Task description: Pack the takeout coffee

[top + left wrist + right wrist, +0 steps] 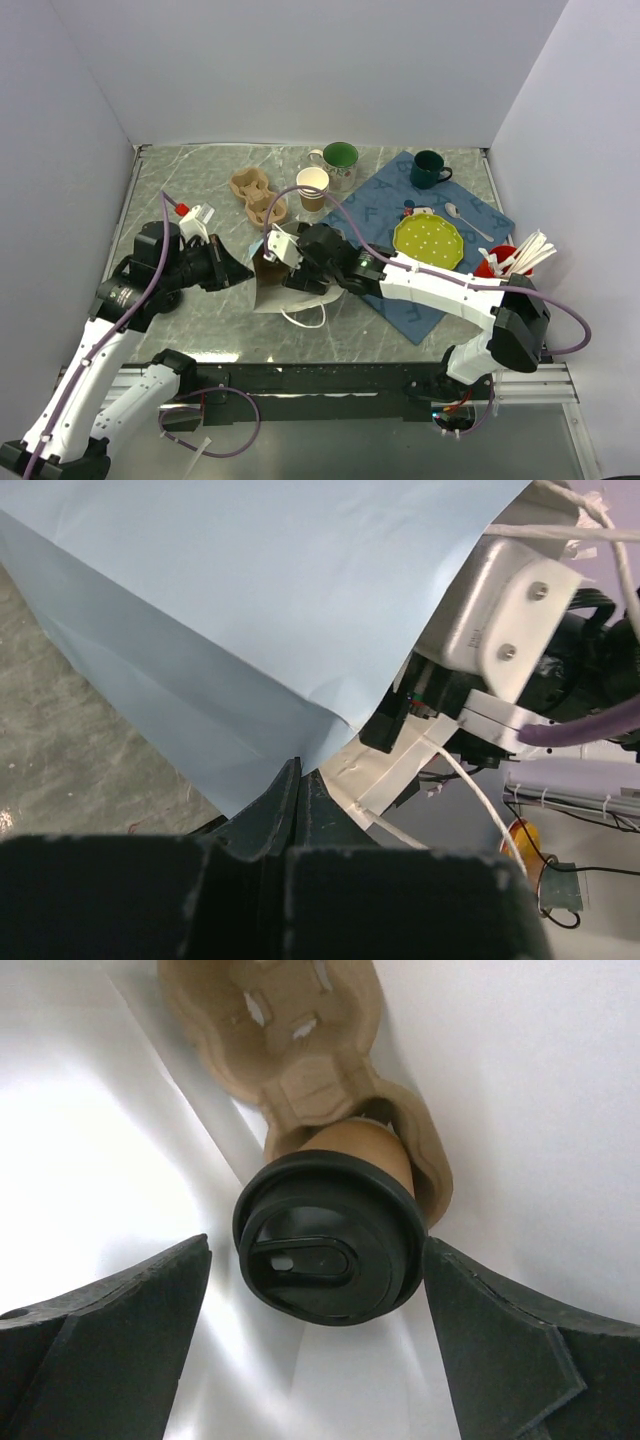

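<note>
Within white walls (pixel 300 70) on grey marble desk (pixel 220 318), takeout coffee (pixel 325 1250) lies in paper bag (pixel 250 610) between wide-open right claw (pixel 315 1248); left claw (pixel 300 780) pinches bag edge

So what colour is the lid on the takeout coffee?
The lid is black; the right wrist view shows it best.

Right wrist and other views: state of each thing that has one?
bag: mouth held open.
coffee cup: lid on, seated in a carrier, inside the bag.
right gripper: open, astride the cup, not touching.
left gripper: shut on the bag's edge.
paper cup: upright, lidless.
green mug: upright.
dark mug: upright.
</note>
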Action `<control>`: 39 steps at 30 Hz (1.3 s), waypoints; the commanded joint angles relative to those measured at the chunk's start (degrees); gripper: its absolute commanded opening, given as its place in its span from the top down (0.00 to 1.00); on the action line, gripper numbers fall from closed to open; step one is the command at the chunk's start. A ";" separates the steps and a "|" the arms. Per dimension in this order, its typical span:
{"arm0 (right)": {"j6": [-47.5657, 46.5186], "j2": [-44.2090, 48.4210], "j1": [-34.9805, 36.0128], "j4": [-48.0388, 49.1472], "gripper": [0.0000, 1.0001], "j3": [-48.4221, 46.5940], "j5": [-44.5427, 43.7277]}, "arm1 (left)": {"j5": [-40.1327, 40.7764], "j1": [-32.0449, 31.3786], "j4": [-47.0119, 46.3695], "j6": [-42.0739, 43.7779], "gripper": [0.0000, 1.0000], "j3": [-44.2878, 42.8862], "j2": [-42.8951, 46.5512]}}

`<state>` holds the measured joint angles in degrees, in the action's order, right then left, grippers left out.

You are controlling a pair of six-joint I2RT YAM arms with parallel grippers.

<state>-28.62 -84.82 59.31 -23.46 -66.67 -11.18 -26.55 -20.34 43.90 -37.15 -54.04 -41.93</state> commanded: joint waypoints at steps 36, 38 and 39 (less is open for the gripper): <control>10.08 -3.51 4.94 -10.73 0.29 -14.71 3.44 | 10.20 -0.23 20.52 0.59 0.99 -13.98 -2.19; 10.25 -3.78 5.29 -10.99 0.29 -15.24 3.53 | 10.20 -0.14 21.05 -0.03 0.99 -15.38 -2.54; 10.43 -3.69 5.20 -10.90 0.29 -15.24 3.71 | 10.46 -0.14 21.40 -0.12 0.99 -16.00 -2.89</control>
<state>-19.88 -88.42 64.03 -34.39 -78.70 -8.19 -17.17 -20.34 62.72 -36.69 -66.19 -44.12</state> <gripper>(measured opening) 0.709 0.012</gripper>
